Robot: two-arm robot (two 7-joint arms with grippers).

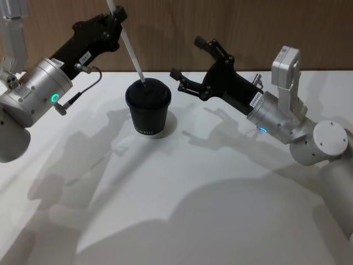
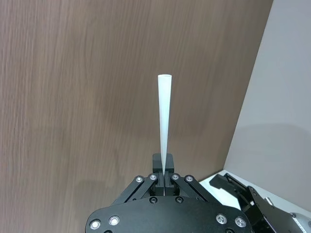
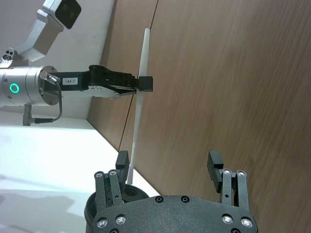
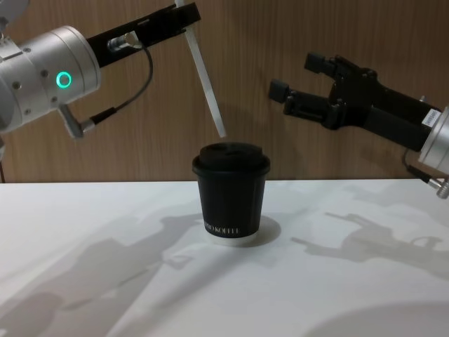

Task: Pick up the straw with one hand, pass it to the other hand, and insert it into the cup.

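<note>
The black cup point(image 1: 148, 110) point(image 4: 231, 193) with its black lid stands upright on the white table point(image 1: 220, 193). My left gripper point(image 1: 117, 16) point(image 4: 184, 17) point(image 2: 164, 165), the one with the green ring, is shut on the white straw point(image 1: 131, 52) point(image 4: 205, 77) point(image 2: 164, 121) near its upper part. The straw hangs tilted, its lower tip just above the cup's lid. My right gripper point(image 1: 190, 61) point(image 4: 295, 76) point(image 3: 168, 162) hovers open and empty to the right of the cup, apart from the straw point(image 3: 140, 97).
A wooden wall point(image 4: 280, 140) rises close behind the table's far edge. Bare table surface lies in front of the cup and to both sides.
</note>
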